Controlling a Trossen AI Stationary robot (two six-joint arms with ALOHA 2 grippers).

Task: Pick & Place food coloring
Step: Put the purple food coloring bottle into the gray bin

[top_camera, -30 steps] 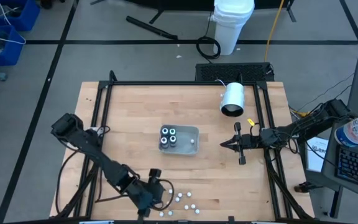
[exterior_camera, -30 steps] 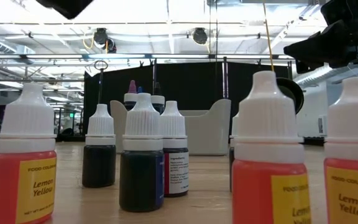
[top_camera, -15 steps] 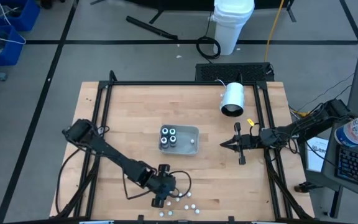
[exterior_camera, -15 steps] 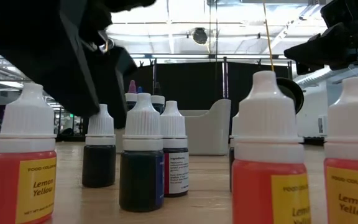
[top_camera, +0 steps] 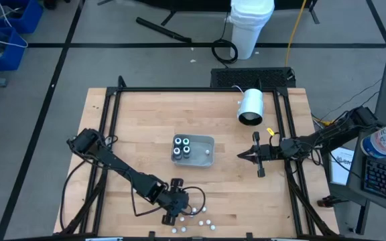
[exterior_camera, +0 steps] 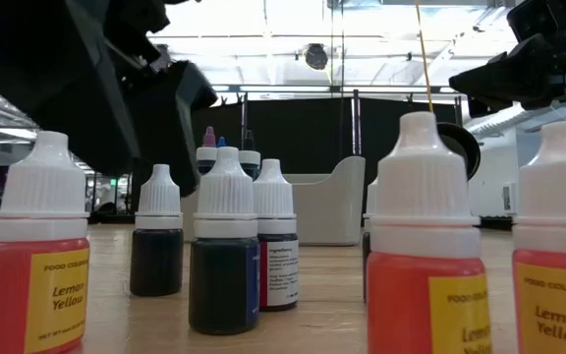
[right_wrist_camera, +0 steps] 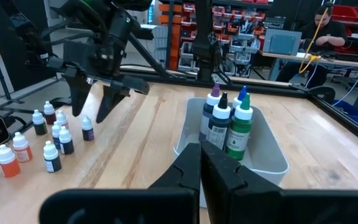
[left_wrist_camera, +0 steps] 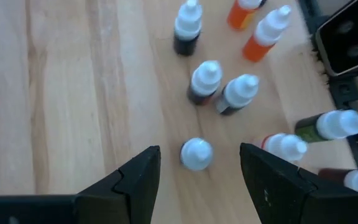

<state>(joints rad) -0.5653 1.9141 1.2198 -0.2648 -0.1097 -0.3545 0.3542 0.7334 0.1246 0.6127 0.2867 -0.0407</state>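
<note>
Several small food coloring bottles [top_camera: 196,215] with white caps stand upright in a loose group near the table's near edge. My left gripper [left_wrist_camera: 197,167] hangs open over the group, tilted downward. Its two fingers stand on either side of one dark white-capped bottle [left_wrist_camera: 196,154], a little above it and apart from it, as the left wrist view shows [right_wrist_camera: 87,129]. More bottles [top_camera: 181,148] stand in the grey tray [top_camera: 208,141] at mid-table. My right gripper [top_camera: 241,156] waits shut and level, to the right of the tray.
A white cylinder [top_camera: 250,107] lies on its side at the far right of the table. Black frame rails [top_camera: 110,114] run along the table's edges. Orange and dark bottles [exterior_camera: 423,246] stand close together around the one between my left fingers. Bare wood lies left of the tray.
My left gripper has swung toward the table's right along the near edge and has sunk down over the group of bottles, staying open. It has hardly moved in the last half second. The bottles have not moved.
</note>
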